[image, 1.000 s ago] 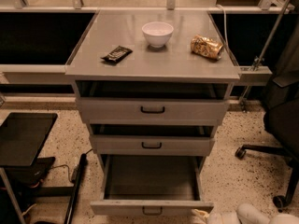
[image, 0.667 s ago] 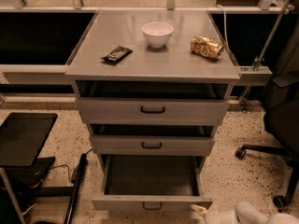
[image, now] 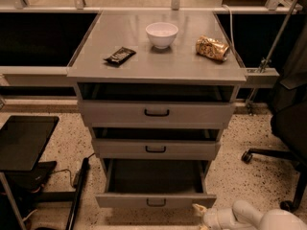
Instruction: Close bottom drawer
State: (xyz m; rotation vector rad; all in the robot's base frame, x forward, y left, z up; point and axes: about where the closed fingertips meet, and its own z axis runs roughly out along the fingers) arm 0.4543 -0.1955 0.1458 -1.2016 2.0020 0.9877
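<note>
The bottom drawer [image: 156, 200] is the lowest of three grey cabinet drawers. It stands pulled out, and its deep tray looks empty. Its flat front carries a small black loop handle [image: 156, 202]. My gripper [image: 199, 211] is at the end of the white arm that enters from the bottom right. It sits just below and left of the drawer front's right corner, close to it. I cannot see whether it touches the front. The two upper drawers [image: 156, 113] are each slightly ajar.
On the cabinet top [image: 158, 63] are a white bowl [image: 161, 34], a dark snack bar [image: 120, 55] and a crumpled golden packet [image: 212, 48]. A black office chair [image: 288, 133] stands at the right. A dark stand [image: 21, 143] and cables lie at the left on the speckled floor.
The drawer front sits a little farther back towards the cabinet than a second ago. My gripper has stayed at its right corner.
</note>
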